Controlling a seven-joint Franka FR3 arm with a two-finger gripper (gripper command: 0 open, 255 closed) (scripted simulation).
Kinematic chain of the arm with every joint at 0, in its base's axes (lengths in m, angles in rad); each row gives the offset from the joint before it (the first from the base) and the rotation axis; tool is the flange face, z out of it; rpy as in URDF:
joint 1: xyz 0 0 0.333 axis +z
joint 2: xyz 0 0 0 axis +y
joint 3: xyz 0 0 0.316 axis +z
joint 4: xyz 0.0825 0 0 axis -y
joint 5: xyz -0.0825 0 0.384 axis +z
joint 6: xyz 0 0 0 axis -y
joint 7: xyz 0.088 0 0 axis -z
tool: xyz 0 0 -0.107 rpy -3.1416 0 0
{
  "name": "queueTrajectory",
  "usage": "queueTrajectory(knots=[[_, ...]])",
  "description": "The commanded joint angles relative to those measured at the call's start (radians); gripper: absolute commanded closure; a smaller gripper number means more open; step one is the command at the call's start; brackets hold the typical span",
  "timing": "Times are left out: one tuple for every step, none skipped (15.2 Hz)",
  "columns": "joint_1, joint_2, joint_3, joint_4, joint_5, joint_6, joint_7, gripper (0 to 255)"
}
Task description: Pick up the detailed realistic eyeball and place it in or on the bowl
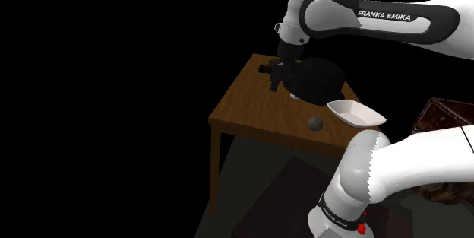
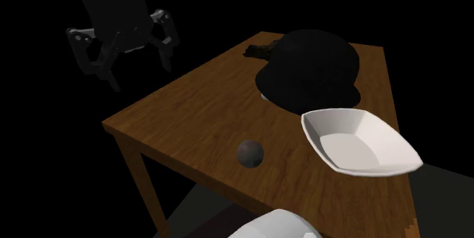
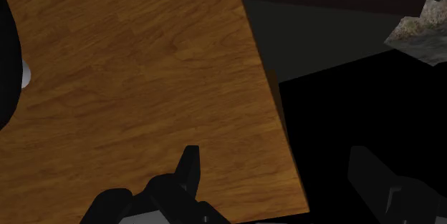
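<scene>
Barely legible: dim eyeball [image 2: 250, 153] near bowl [image 2: 357, 141].

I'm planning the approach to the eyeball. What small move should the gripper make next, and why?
Probably carry the open gripper across the table toward the grey eyeball. In the shoulder view it hangs at the far side, left of the black hat, while the eyeball lies untouched near the front edge, close to the white bowl.

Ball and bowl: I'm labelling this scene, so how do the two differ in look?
The ball is dark grey; the bowl is white. The ball is a small sphere; the bowl is far larger, shallow and open. Both rest on the table, apart.
</scene>
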Motion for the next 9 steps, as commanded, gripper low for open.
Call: queueTrajectory(knots=[[0.000, 0.000, 0.000, 0.000, 0.000, 0.000, 0.000, 0], [-0.004, -0.035, -0.019, -0.035, -0.007, 0.006, -0.022, 0], [-0.009, -0.069, -0.039, -0.068, -0.016, 0.011, -0.044, 0], [-0.015, -0.103, -0.060, -0.101, -0.025, 0.016, -0.066, 0], [-0.022, -0.137, -0.082, -0.132, -0.036, 0.019, -0.090, 0], [-0.031, -0.170, -0.104, -0.162, -0.048, 0.022, -0.113, 0], [-0.040, -0.202, -0.127, -0.190, -0.060, 0.024, -0.137, 0], [-0.050, -0.233, -0.152, -0.218, -0.074, 0.025, -0.162, 0], [-0.062, -0.263, -0.177, -0.244, -0.089, 0.026, -0.188, 0]])
